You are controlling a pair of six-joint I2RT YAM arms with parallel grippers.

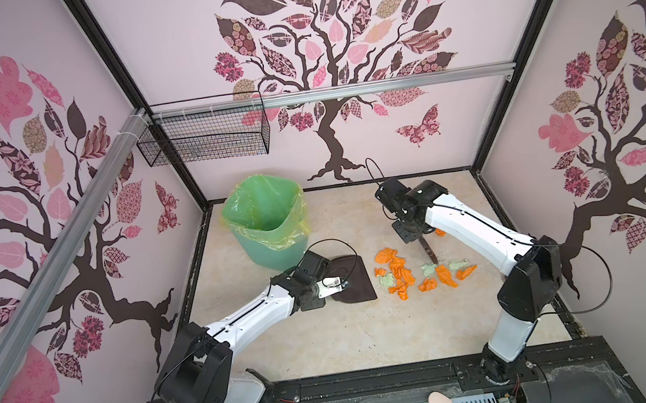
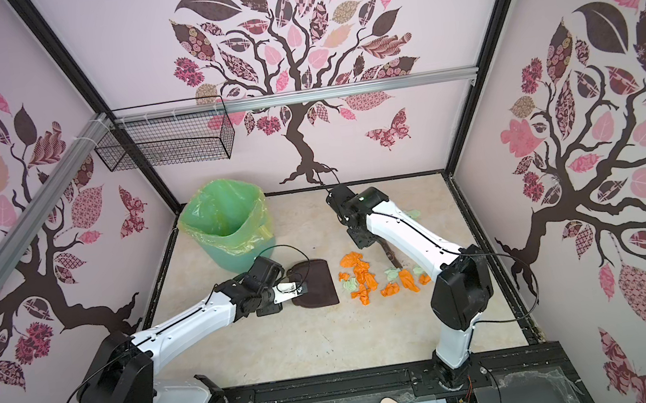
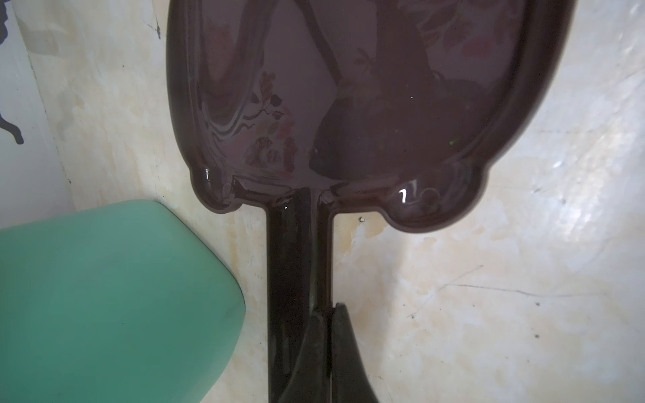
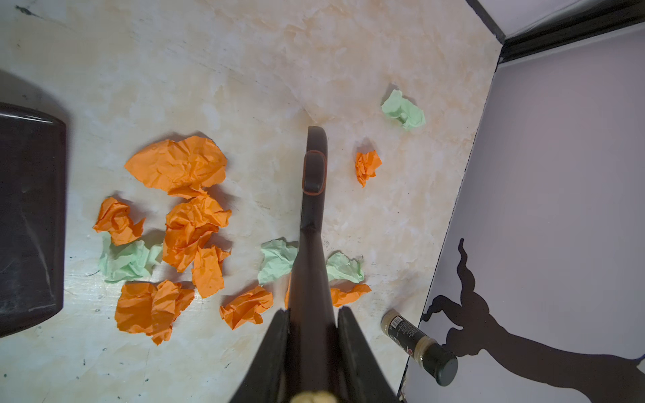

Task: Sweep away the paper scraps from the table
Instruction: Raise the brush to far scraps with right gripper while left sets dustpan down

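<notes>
**Both tools gripped, scraps between**

The right gripper (image 4: 314,310) was clamped on the brush (image 4: 314,209), the left gripper (image 3: 331,308) on the handle of the dustpan (image 3: 349,104). The paper scraps (image 4: 178,167) lay on the table (image 4: 244,52) between the two tools. The danger, I'd judge: two strays sat beyond the brush near the wall (image 4: 558,174) — a stroke toward the dustpan could miss them. The scraps looked crumpled, loose, light — orange and mint.

- Dustpan (image 3: 349,104): glossy dark-brown plastic, mirror-like.
- Brush handle (image 4: 312,216): smooth dark plastic, slight sheen.
- Paper scraps (image 4: 178,164): matt, crumpled paper.
- Table (image 4: 244,69): smooth marble-look surface, lightly scuffed.
- Bin (image 3: 104,296): matt green plastic.
- Liner (image 1: 258,202): thin, shiny, crinkled film.
- Basket (image 1: 205,139): black wire mesh.
</notes>
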